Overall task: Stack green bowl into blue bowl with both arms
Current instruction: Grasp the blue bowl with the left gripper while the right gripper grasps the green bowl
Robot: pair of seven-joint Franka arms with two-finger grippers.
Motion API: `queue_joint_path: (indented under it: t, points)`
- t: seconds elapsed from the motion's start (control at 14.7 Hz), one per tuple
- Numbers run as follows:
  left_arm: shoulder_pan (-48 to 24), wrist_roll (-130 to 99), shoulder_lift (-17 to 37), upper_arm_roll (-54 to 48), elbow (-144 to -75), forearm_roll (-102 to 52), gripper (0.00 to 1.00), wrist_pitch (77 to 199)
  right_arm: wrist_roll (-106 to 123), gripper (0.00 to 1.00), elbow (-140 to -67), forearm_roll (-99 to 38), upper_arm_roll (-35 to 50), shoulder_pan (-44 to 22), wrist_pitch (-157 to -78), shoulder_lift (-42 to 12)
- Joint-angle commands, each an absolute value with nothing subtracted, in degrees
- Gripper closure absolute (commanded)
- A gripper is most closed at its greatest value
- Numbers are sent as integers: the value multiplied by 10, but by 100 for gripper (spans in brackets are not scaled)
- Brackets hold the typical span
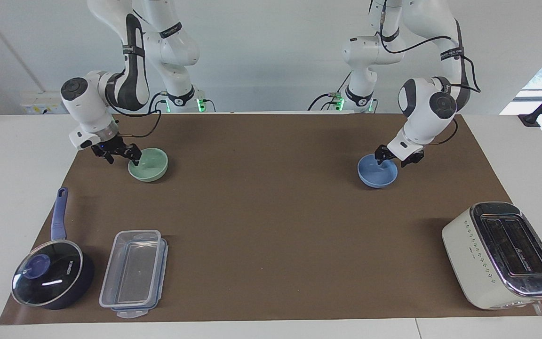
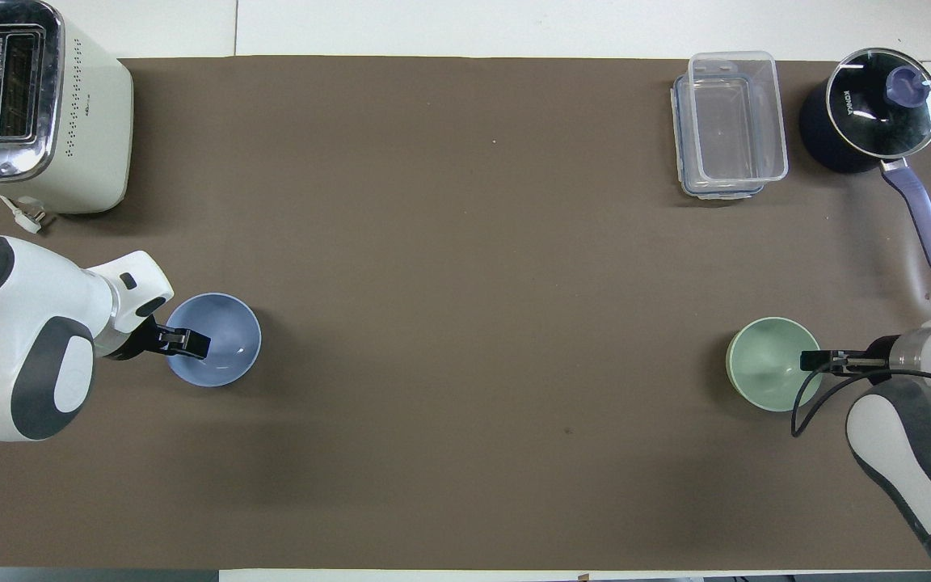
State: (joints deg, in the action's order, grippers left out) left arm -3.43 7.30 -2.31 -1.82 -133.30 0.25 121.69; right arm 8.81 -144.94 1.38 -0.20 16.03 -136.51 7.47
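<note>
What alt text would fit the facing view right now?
Two white arms each reach down to a bowl on a brown mat: the left gripper at the blue bowl rim, the right gripper at the green bowl rim. A toaster, clear container and lidded saucepan sit farther from the robots.
</note>
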Motion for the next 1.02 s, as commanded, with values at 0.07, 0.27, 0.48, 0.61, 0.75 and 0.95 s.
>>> queue_joint_path:
  t: [0.07,0.27,0.48,0.61,0.75,0.95]
  points:
    - [-37,78,-34,-18,-1358,17,80,1246,129,3,-1458,-15,4,160,-1348,86]
    - [-36,78,-32,-17,-1353,17,100,1245,167,3,-1457,-51,4,160,-1343,87]
    - [-37,73,-12,-18,-1308,17,100,1227,170,12,-1456,-51,4,160,-1346,86]
    - [-45,69,18,-21,-1222,12,100,1152,161,99,-1455,-51,4,159,-1348,86]
    - [-90,8,57,-21,-1113,-17,100,1060,160,100,-1453,-51,4,160,-1349,85]
    - [-191,-207,72,-21,-1076,-61,100,1052,161,100,-1448,-51,10,159,-1347,83]
